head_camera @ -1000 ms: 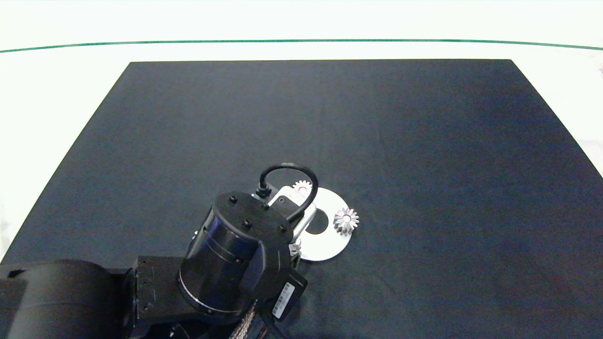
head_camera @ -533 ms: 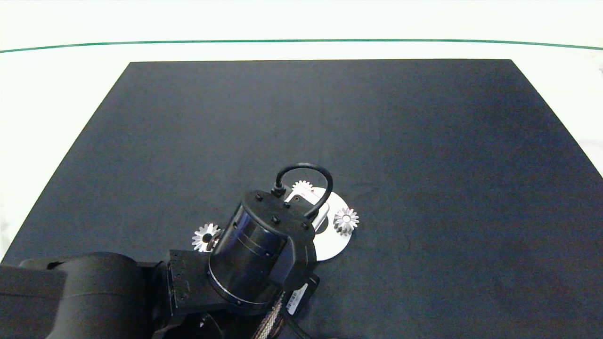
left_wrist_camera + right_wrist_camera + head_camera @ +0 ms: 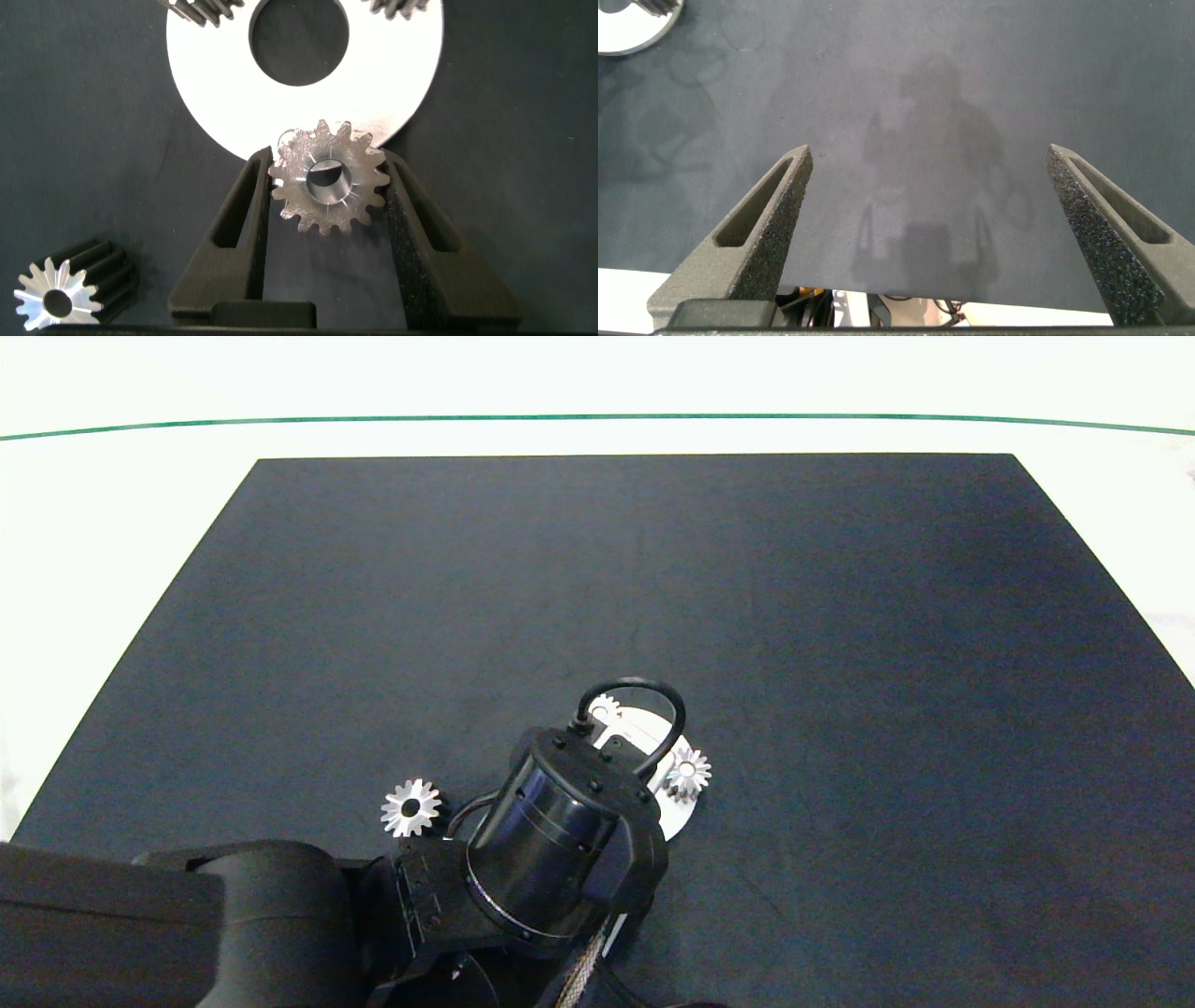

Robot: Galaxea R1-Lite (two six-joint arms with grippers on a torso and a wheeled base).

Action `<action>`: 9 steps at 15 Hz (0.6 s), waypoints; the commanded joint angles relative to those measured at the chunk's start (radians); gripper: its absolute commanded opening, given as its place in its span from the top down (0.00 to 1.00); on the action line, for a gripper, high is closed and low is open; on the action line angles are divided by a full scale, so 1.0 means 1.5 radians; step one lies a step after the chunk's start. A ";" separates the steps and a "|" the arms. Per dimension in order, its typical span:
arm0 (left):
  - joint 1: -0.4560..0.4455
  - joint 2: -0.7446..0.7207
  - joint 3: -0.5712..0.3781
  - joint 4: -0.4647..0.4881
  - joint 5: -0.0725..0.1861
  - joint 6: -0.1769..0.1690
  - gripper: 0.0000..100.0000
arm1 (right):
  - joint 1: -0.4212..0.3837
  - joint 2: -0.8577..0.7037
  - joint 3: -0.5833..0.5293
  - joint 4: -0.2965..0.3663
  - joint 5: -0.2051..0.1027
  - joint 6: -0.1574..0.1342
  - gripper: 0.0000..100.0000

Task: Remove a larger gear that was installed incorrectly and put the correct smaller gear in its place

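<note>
Shiny metal smaller gear (image 3: 328, 179), glossy white disc (image 3: 392, 70), matt dark mat (image 3: 840, 616)

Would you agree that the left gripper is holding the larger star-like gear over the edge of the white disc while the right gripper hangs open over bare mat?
Not quite. The left wrist view shows the left gripper shut on the smaller gear, the one with short blunt teeth, at the edge of the white disc. The larger gear lies apart on the mat. The right gripper does hang open over bare mat.

Overhead head view, two close wrist-cams
</note>
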 commanded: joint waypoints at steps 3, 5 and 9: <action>0.019 0.008 -0.007 -0.002 0.003 0.021 0.84 | 0.002 -0.005 -0.006 0.000 0.000 -0.001 0.00; 0.032 0.007 -0.006 -0.004 0.003 0.034 0.84 | 0.002 -0.005 -0.007 0.000 0.000 -0.001 0.00; 0.039 0.005 -0.002 -0.004 0.003 0.033 0.84 | 0.001 -0.003 -0.011 0.000 0.000 -0.001 0.00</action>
